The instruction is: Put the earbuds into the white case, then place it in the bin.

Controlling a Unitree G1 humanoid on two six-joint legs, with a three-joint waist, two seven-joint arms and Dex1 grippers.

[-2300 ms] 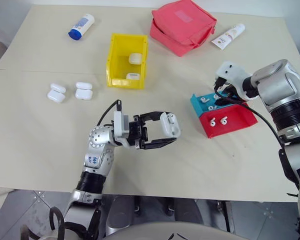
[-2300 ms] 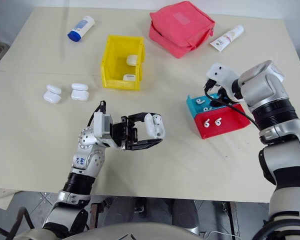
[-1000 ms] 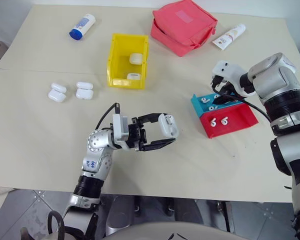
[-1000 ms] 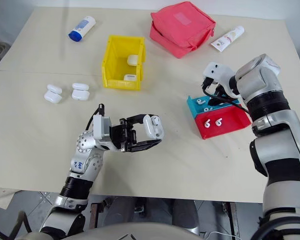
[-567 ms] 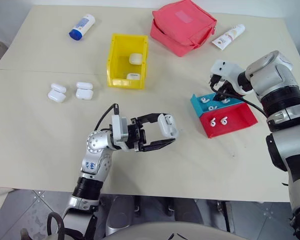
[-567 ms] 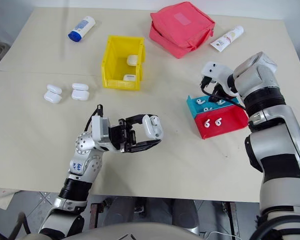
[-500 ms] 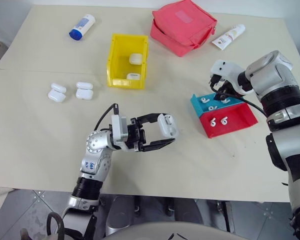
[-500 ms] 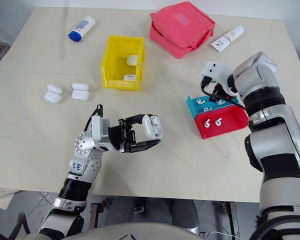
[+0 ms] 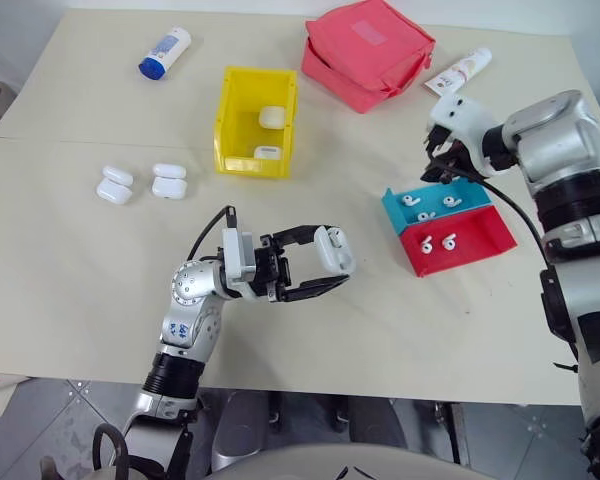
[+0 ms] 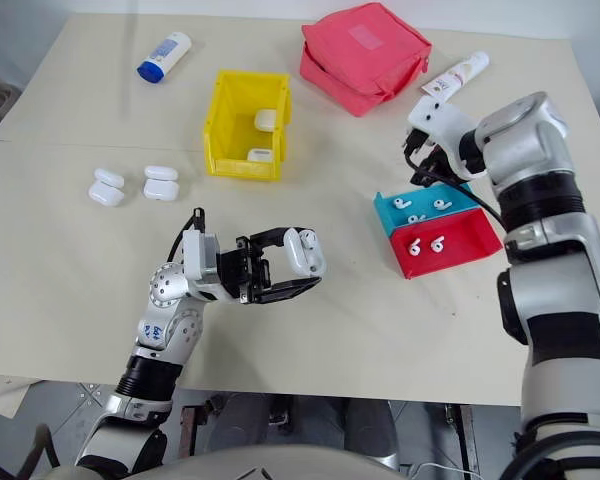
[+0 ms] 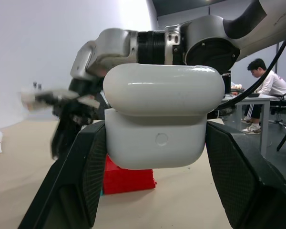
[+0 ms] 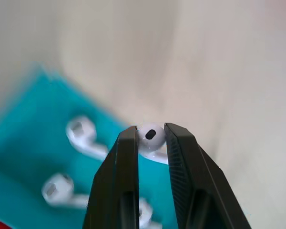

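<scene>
Right gripper (image 12: 150,143) pinches one earbud (image 12: 151,135) above the teal tray (image 9: 420,200), near the table's right edge. Left gripper (image 9: 325,270) clamps the case (image 9: 335,250) mid-table, near front edge. Bin (image 9: 235,160) holds two cases; insertion and binning remain.

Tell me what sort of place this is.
Likely a robotics lab or office: a cream worktable set out with a yellow bin and small trays, and a person seated at a desk behind.
</scene>
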